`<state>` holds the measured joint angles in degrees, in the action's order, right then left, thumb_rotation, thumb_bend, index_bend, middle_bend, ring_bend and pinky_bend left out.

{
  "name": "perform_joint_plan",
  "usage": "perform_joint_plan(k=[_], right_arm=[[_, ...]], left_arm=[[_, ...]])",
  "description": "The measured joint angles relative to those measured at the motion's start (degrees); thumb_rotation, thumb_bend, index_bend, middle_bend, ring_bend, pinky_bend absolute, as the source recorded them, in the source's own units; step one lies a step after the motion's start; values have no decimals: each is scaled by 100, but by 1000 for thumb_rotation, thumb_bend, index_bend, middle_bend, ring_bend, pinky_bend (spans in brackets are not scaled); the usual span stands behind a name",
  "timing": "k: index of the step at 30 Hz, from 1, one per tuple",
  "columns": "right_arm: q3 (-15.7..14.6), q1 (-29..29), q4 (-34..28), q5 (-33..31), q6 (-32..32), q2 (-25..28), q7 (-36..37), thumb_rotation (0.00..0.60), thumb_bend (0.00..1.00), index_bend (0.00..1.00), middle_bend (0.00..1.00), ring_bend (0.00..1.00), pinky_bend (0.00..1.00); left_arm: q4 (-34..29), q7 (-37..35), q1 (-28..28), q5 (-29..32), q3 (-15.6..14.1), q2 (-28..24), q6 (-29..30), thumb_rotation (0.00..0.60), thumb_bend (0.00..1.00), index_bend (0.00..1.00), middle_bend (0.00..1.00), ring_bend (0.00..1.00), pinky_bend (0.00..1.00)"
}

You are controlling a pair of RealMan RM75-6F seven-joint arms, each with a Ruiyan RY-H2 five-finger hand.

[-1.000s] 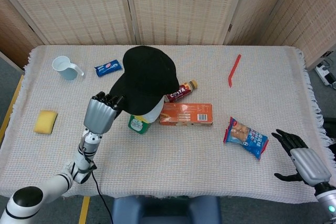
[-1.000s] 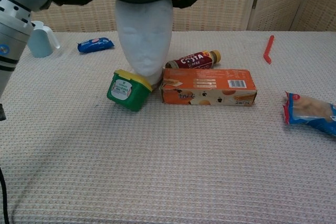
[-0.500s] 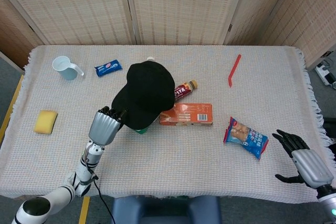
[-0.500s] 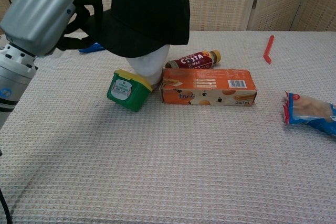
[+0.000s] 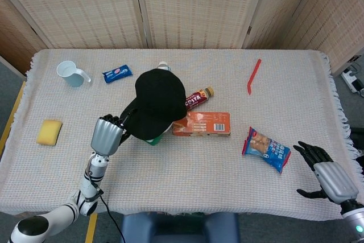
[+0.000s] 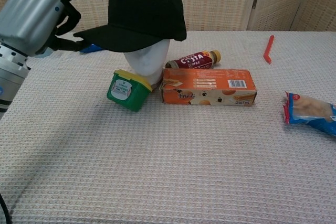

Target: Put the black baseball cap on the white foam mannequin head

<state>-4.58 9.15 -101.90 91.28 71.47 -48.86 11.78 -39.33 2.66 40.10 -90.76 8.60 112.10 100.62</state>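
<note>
Cloth-covered table [image 5: 187,169] bears sponge [image 5: 49,131], apparently.

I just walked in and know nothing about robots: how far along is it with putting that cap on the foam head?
Nearly done. The cap sits over the mannequin head, brim out to one side. The left hand is at the brim's tip; whether it grips it I cannot tell. Left to do: draw that hand clear. The right hand idles open at the table's edge.
</note>
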Motion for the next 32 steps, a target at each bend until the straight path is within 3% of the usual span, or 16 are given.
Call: perform_joint_plan(k=[9, 12, 14, 15, 17, 19, 22, 27, 32], right_arm=[[-27, -46, -20, 126, 114, 40, 71, 600, 47, 0, 0, 0, 0], [-57, -63, -26, 209, 153, 58, 99, 600, 46, 0, 0, 0, 0], [-73, -73, -29, 237, 170, 66, 106, 600, 46, 0, 0, 0, 0], [-77, -77, -34, 243, 174, 64, 98, 600, 47, 0, 0, 0, 0], [-82, -79, -42, 251, 172, 53, 74, 600, 46, 0, 0, 0, 0], [-84, -76, -52, 237, 146, 33, 29, 600, 47, 0, 0, 0, 0], [-85, -62, -71, 202, 87, -9, -59, 600, 48, 0, 0, 0, 0], [-79, -17, -81, 101, -88, -134, -341, 600, 50, 0, 0, 0, 0], [-72, 10, -124, 4, -180, -244, -593, 600, 51, 0, 0, 0, 0]], left_arm=[[-1892, 529, -632, -154, -338, -865, 217, 600, 65, 0, 1000, 993, 1000], [-2602, 718, -969, -174, -508, -1317, 285, 600, 56, 9, 981, 933, 999], [-3017, 832, -1266, -129, -637, -1702, 316, 600, 48, 45, 887, 845, 974], [-3183, 871, -1399, -77, -685, -1872, 320, 600, 44, 86, 784, 744, 914], [-3620, 895, -1690, 148, -798, -2278, 273, 600, 39, 135, 562, 496, 666], [-4044, 860, -1900, 412, -915, -2645, 140, 600, 38, 144, 311, 227, 309], [-4796, 717, -2139, 840, -1176, -3377, -358, 600, 38, 146, 115, 36, 90], [-5661, 385, -2460, 1256, -1524, -4639, -1257, 600, 30, 142, 37, 0, 19], [-5732, 226, -2827, 1032, -1673, -4887, -1096, 600, 28, 141, 29, 0, 12]])
